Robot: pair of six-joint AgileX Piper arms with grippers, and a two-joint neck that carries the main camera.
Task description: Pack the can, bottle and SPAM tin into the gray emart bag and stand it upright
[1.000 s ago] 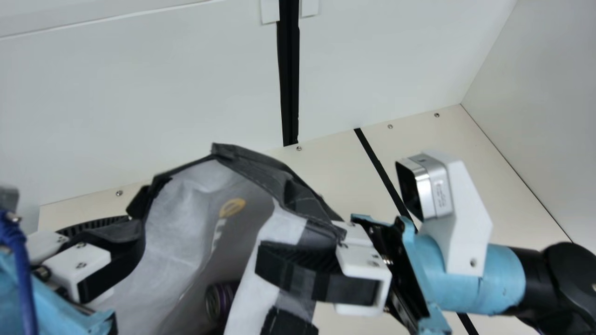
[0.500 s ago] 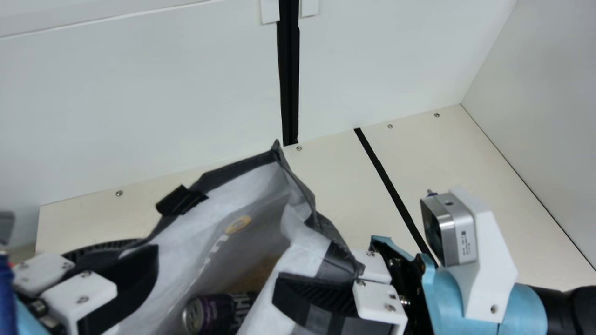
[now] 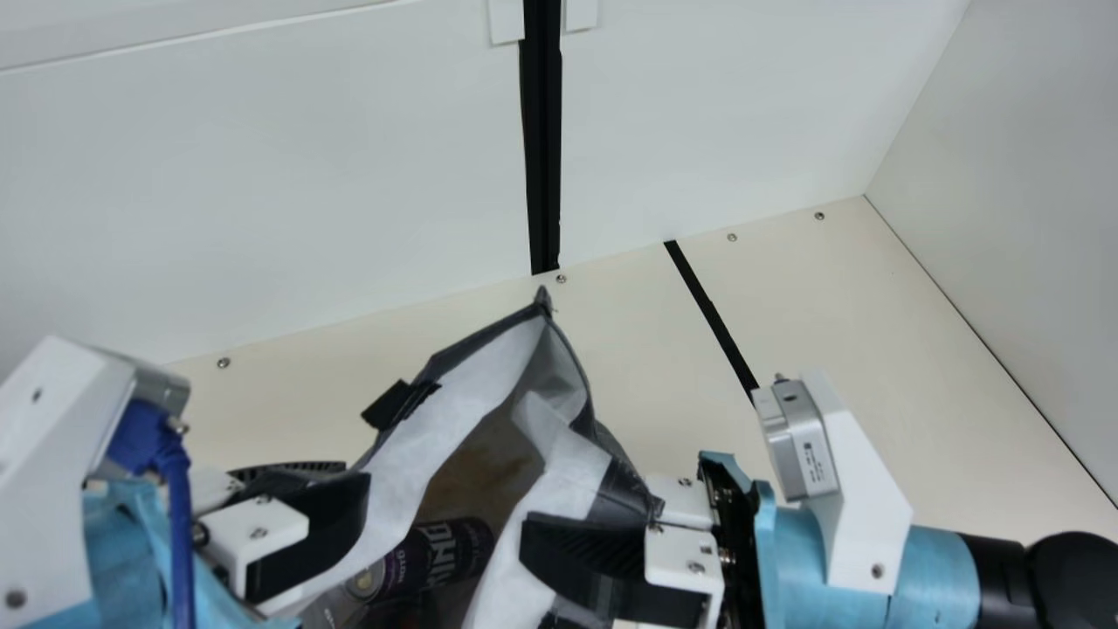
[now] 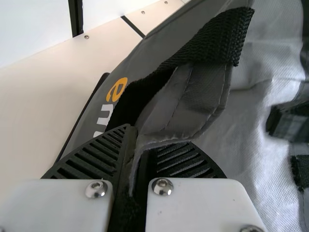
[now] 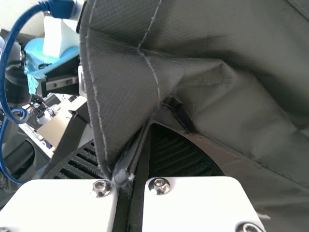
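Can [image 3: 437, 552] in bag [image 3: 476, 380] lies roughly along counter's [image 3: 646, 367] back edge, silver end toward left hand [image 3: 356, 482]; left and right [image 3: 559, 546] hands pinch the bag's rim.

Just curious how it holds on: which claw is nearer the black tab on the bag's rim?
The left gripper: it pinches the bag on the black tab's side; the right gripper, opposite.

cream table [image 3: 891, 349] | black strip [image 3: 712, 316] across | screws [image 3: 732, 238] near far edge
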